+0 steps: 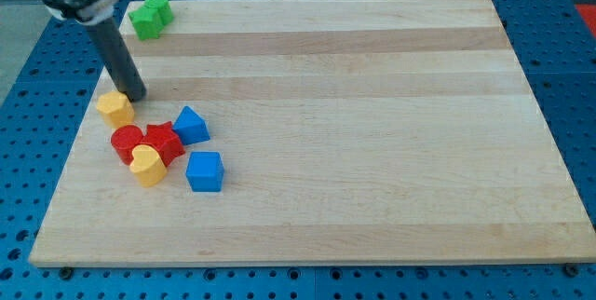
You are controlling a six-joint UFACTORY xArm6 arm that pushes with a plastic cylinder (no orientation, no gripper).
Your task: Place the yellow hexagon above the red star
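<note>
The yellow hexagon [115,107] lies near the board's left edge, just up-left of the red cluster. The red star [164,142] sits right of a red round block [126,141], touching it. My tip [136,97] rests at the hexagon's upper right corner, touching or nearly touching it; the dark rod rises from there toward the view's top left.
A yellow heart-shaped block [148,165] sits below the red blocks. A blue triangular block [191,125] lies right of the star, a blue cube [205,170] below it. A green block [150,15] sits at the board's top left corner. The wooden board [372,132] sits on a blue perforated table.
</note>
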